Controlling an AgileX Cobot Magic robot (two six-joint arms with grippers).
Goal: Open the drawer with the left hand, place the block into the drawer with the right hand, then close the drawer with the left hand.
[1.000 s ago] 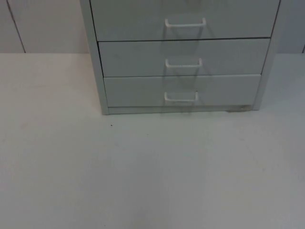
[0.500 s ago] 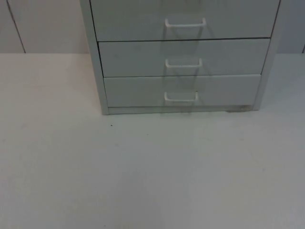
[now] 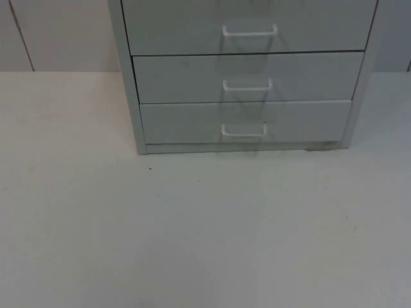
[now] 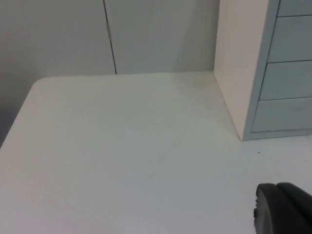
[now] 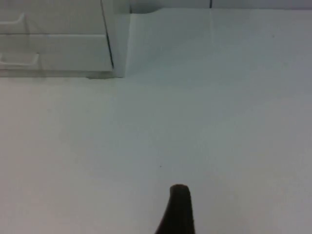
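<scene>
A pale grey drawer cabinet stands at the back of the white table. Its three visible drawers are all shut. Each has a white handle: the upper one, the middle one and the bottom one. My left gripper waits high over the table, off the cabinet's left front corner. My right gripper hangs over bare table in front of the cabinet's right corner, well short of the bottom drawer handle.
A grey partition wall closes the table behind and beside the cabinet. The table's left edge runs near the left arm. Open white surface stretches in front of the cabinet.
</scene>
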